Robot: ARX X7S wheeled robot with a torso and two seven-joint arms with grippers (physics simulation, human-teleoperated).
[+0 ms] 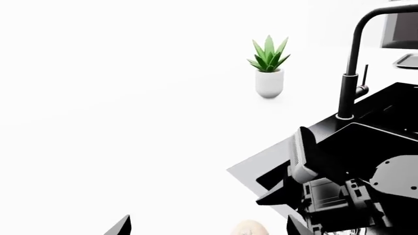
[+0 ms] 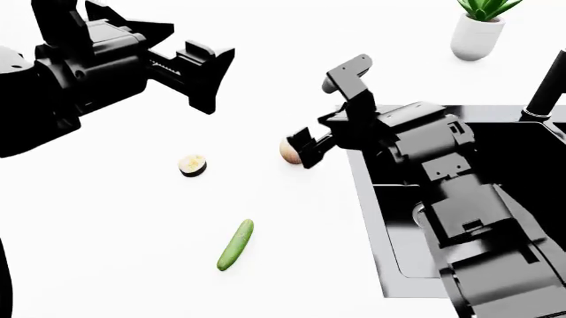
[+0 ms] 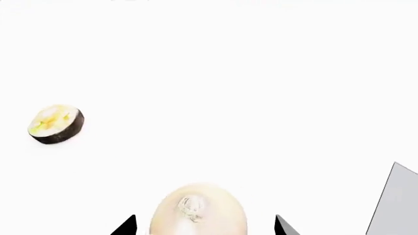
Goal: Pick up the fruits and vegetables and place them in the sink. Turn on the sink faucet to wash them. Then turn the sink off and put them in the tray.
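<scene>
White countertop [image 2: 106, 218] fills the scene, black sink [image 2: 389, 218] set into it at the robot's right; faucet [image 1: 349, 73] stands at the sink's far rim, a potted plant [image 1: 268, 68] beyond it; a tray [image 1: 408, 60] corner shows past the faucet. Right gripper [image 2: 303, 150] reaches out over the sink's left edge, jaws spread either side of the onion [image 2: 290, 151], which sits on the counter just beside the sink; contact cannot be told. Left gripper [image 2: 208, 76] hovers high over the counter, jaws apart, holding nothing. Cucumber [image 2: 235, 244] lies on the counter nearer the robot, well apart from both grippers; a cut piece [image 2: 192, 165] of eggplant rests between cucumber and left gripper.
</scene>
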